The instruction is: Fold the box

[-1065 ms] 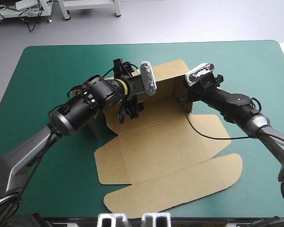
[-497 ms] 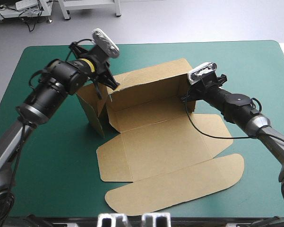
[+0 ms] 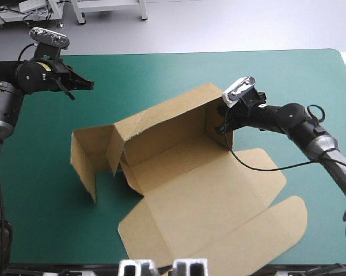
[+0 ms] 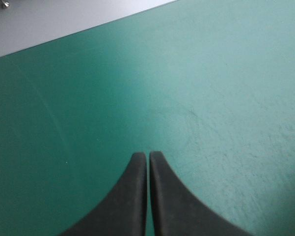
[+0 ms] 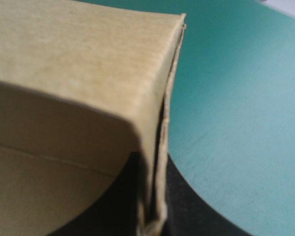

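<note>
The brown box point(image 3: 184, 172) lies partly formed in the middle of the table. Its back wall point(image 3: 161, 123) stands up, and a side flap point(image 3: 83, 161) stands at its left end. The lid panel point(image 3: 259, 230) lies flat toward the front edge. My right gripper point(image 3: 222, 124) is shut on the box's right end wall point(image 5: 88, 64); in the right wrist view the board sits between the black fingers point(image 5: 186, 206). My left gripper point(image 3: 90, 84) is shut and holds nothing. It hovers near the table's far left, well away from the box, with only teal-green cover ahead of its fingertips point(image 4: 148, 155).
Bare teal-green cover point(image 3: 40, 190) shows left of the box, and more point(image 3: 288, 75) behind it. The table's far edge point(image 4: 83, 30) runs just ahead of the left gripper. The lid reaches close to the front edge.
The left gripper left the box's left back corner, swung out to the far left and shut. The box's left end swung toward the front left. The right gripper kept its hold.
</note>
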You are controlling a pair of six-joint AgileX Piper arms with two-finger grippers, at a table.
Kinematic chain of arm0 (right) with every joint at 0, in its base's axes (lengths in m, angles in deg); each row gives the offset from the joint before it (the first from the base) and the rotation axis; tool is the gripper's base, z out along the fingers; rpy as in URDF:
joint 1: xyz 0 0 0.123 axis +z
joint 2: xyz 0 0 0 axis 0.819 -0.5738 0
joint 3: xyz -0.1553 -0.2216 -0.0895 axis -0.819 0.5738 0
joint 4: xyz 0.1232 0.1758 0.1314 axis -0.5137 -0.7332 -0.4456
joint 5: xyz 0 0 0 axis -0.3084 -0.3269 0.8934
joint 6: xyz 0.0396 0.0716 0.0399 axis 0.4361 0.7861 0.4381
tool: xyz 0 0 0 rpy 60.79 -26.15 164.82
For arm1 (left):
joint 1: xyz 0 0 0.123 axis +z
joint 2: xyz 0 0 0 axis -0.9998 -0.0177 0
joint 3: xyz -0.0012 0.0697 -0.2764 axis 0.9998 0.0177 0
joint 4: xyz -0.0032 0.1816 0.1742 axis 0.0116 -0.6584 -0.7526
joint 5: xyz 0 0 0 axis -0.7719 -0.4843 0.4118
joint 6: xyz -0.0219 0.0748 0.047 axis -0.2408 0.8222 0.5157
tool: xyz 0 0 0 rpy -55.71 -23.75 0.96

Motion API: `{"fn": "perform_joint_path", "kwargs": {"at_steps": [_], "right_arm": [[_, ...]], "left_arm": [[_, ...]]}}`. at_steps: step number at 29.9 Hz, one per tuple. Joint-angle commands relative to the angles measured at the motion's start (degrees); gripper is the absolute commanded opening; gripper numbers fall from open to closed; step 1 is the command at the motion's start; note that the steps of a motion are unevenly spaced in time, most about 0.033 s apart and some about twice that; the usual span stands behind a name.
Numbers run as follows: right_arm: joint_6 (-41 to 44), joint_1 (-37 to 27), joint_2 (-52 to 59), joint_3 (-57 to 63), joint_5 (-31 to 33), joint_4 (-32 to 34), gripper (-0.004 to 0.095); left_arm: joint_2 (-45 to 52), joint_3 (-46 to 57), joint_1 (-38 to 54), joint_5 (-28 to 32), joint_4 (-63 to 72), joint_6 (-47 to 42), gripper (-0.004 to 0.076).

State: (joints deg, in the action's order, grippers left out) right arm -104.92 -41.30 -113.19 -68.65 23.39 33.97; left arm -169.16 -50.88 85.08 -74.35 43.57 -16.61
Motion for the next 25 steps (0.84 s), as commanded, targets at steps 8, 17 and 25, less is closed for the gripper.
{"fn": "perform_joint_path", "kwargs": {"at_steps": [8, 17, 25], "right_arm": [[35.25, -1.14, 1.63, -16.32, 22.35, 32.42, -0.002], [44.7, -2.89, -5.78, -21.08, 26.53, 43.67, -0.002], [46.61, -5.02, -20.24, -30.68, 34.4, 42.26, -0.002]], "left_arm": [[2.4, -1.43, 0.27, -2.82, 1.78, 1.08, -0.0005], [2.4, -1.43, 0.27, -3.88, -5.66, -4.94, -0.0008], [2.4, -1.43, 0.27, -4.46, -12.11, -9.51, -0.0008]]}}
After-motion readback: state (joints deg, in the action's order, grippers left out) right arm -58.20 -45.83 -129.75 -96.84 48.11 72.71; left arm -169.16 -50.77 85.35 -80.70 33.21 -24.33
